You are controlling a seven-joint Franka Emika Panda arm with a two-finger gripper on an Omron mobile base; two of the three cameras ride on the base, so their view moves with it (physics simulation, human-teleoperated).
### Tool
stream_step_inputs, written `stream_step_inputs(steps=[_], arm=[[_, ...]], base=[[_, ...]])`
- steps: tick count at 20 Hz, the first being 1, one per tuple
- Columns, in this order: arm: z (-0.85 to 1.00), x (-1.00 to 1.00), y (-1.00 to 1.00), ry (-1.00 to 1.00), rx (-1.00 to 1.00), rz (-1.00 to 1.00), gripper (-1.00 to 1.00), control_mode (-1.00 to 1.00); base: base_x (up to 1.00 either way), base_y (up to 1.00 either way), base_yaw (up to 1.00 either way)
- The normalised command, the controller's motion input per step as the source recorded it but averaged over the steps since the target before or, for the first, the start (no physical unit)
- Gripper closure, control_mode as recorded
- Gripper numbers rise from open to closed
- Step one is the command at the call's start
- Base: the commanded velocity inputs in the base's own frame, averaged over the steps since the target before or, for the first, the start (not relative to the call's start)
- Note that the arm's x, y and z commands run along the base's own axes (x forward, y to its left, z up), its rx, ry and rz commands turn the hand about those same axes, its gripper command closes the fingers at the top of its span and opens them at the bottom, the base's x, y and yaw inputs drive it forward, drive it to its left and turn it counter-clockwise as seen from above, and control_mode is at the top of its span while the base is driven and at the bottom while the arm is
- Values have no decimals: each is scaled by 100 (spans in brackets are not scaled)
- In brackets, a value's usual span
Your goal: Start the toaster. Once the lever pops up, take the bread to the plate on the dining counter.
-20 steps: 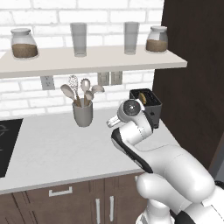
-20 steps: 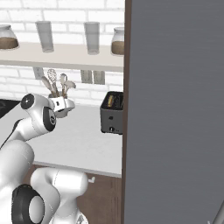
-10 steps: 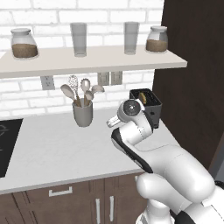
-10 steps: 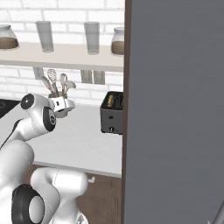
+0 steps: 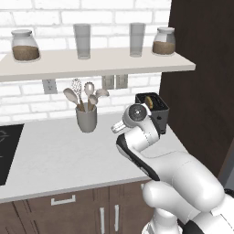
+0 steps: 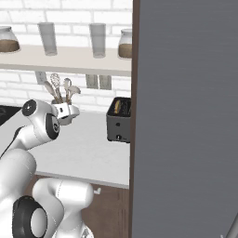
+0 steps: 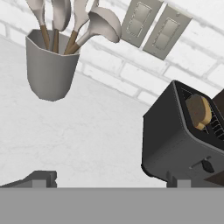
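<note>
The black toaster (image 7: 177, 142) stands on the white counter by the brick wall, at the lower right of the hand view. The bread (image 7: 198, 111) sticks up out of its top slot. My gripper (image 7: 109, 181) is open, its two fingertips wide apart with nothing between them, and hovers above the counter short of the toaster. From the left base view, the toaster (image 5: 155, 107) is partly behind my wrist, with the bread (image 5: 149, 102) showing in it. The right base view has the toaster (image 6: 118, 123) to the right of my hand (image 6: 66, 113). The plate and the dining counter are out of view.
A grey utensil cup (image 7: 49, 65) with spoons and a whisk stands left of the toaster. Wall outlets (image 7: 155, 27) sit above it. A shelf (image 5: 96, 64) holds glasses and jars. A tall dark panel (image 6: 186, 116) rises right beside the toaster. A black cooktop (image 5: 5, 151) lies far left.
</note>
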Motion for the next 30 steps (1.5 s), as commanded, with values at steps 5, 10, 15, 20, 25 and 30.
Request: stream_step_inputs(steps=[5, 10, 15, 20, 25, 30], arm=[[0, 0, 0, 0, 0, 0, -100, -100], [0, 0, 0, 0, 0, 0, -100, -100], [0, 0, 0, 0, 0, 0, -100, -100], [0, 0, 0, 0, 0, 0, -100, -100], [0, 0, 0, 0, 0, 0, -100, -100], [0, 0, 0, 0, 0, 0, -100, -100]], base=[[0, 0, 0], [0, 0, 0], [0, 0, 0], [0, 0, 0], [0, 0, 0], [0, 0, 0]])
